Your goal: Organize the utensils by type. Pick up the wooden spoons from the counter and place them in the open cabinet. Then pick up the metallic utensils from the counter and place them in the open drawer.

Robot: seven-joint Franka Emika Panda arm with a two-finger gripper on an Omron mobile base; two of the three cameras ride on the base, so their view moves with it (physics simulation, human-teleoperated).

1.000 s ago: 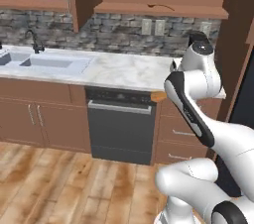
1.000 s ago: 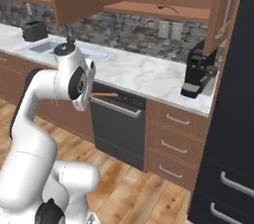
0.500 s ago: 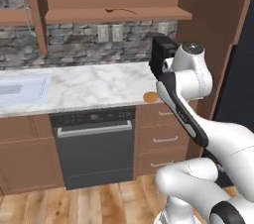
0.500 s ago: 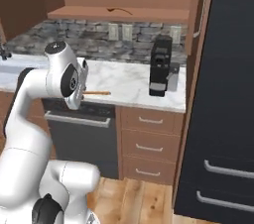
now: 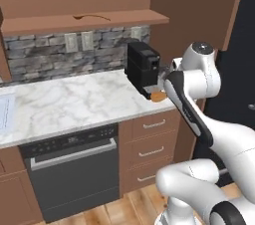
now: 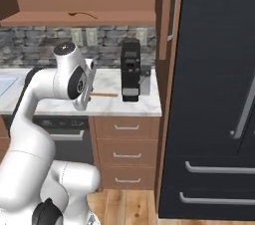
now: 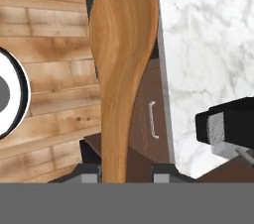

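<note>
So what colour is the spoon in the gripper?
Warm light-brown wood with visible grain; the wooden spoon shows best in the hand view.

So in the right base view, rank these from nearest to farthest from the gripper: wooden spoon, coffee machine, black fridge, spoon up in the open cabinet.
1. wooden spoon: held in the gripper, sticking out over the counter.
2. coffee machine: just beyond the spoon's tip, on the counter's right end.
3. cabinet spoon: up on the open shelf, above the arm.
4. black fridge: far right.

I see one wooden spoon (image 7: 121,69) clamped in the pincer (image 7: 121,171), bowl pointing away, handle (image 6: 104,94) level over the surface (image 6: 107,102) edge
</note>
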